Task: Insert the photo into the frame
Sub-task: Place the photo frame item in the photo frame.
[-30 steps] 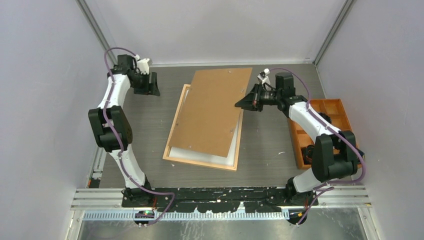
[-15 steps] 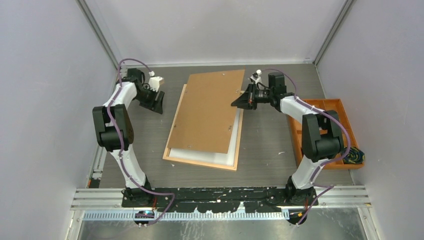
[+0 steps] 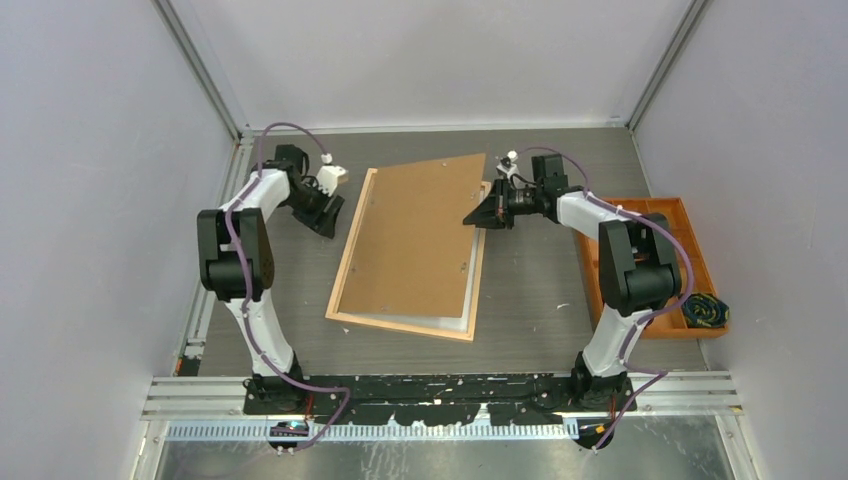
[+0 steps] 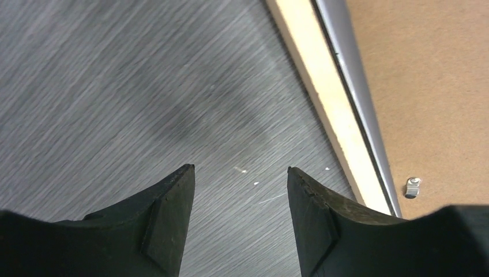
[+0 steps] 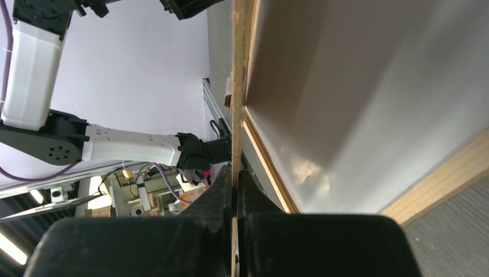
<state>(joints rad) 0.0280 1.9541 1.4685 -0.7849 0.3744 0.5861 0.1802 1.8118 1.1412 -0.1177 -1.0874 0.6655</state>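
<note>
As I stand watching, the dark grey wood-grain table (image 3: 540,290) carries everything. Biggest item on it is the thin light-wood rectangular picture frame (image 4: 326,101), lying flat mid-table & a bit skewed. Over it is the large rectangular plain brown backing board. It covers most of the frame but is twisted vs. it: far-right corner pokes past the frame's far rail, right edge is raised off the frame. A white strip shows inside the frame along the near & right sides. An orange compartment tray (image 3: 660,203) sits at the table's right side, apart from the frame, partly behind the right arm. The right end effector (image 3: 470,218) is clamped on the backing board's right edge, fingers pinched on the thin board. The left end effector (image 4: 241,170) hangs w/ jaws apart, nothing btwn them, over bare table just beside the frame's left rail. A small metal clip (image 4: 412,186) sits on the board back nr that rail.
</note>
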